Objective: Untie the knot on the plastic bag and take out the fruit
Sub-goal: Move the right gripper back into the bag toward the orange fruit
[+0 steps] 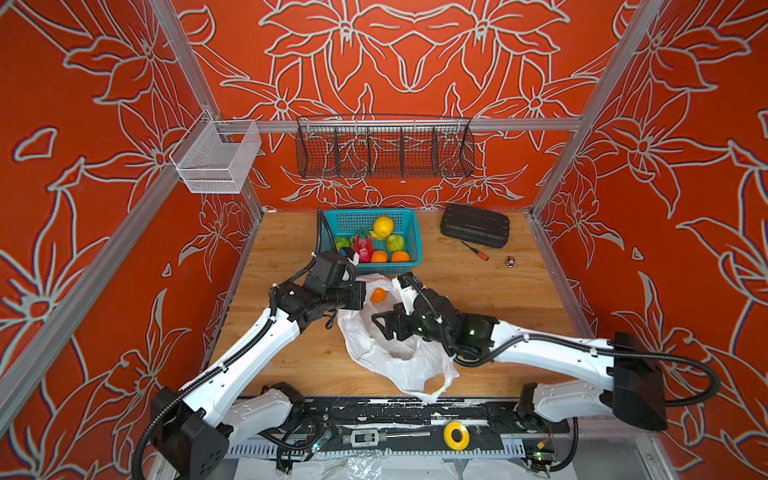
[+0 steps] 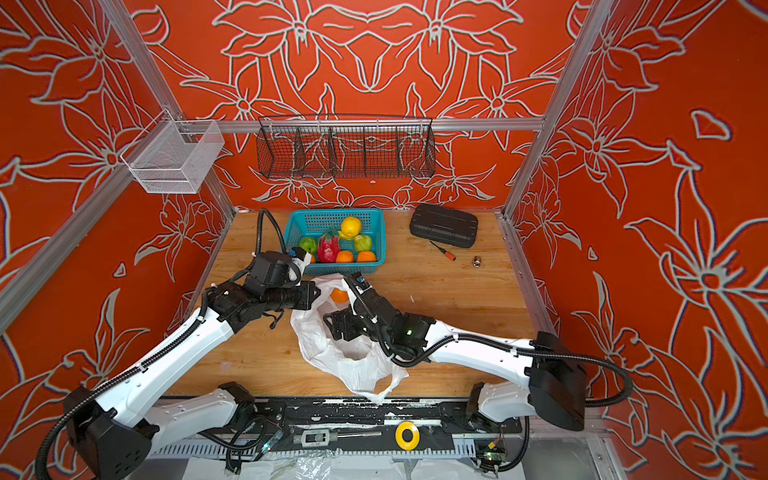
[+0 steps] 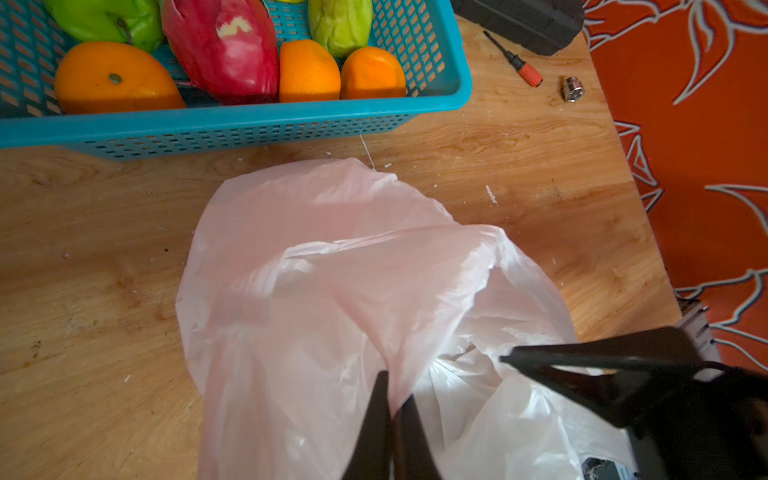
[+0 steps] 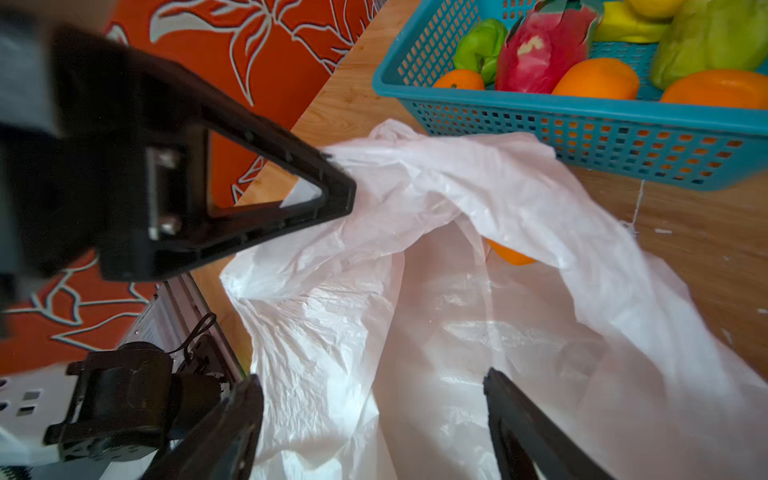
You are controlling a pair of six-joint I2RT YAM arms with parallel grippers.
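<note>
Step in hand: taking out the fruit, probably the last piece. I can make out no knot on the plastic bag (image 1: 399, 357), and its film is parted at the far end, so I judge the untying done.

Bag: lies crumpled at the middle of the wooden table (image 1: 498, 299). It runs from just near of the teal basket (image 1: 417, 245) down to the table's near edge.

Fruit: one orange (image 1: 378, 295) sits inside the far end of the bag. In the right wrist view it is half hidden under a fold of film (image 4: 509, 253). The basket holds the other oranges, two green pieces, the dragon fruit (image 3: 224, 50) and a yellow one (image 1: 383, 226).

Left gripper (image 3: 395, 386): jaws pressed together on a fold of the bag's film, on the left side of the opening. It holds that edge up off the table.

Right gripper (image 4: 374, 386): jaws spread wide with nothing between them. It hovers over the bag, just near of the orange and not touching it.

Next move, as I judge it:
- The right gripper goes farther and lower, under the raised fold, until its jaws straddle the orange, and then closes.
- The left gripper's pinch needs to keep the film high and taut so the way in stays clear.

Risks:
- Thin film may get drawn between jaw and fruit.
- The round orange may roll toward the basket wall when nudged.
</note>
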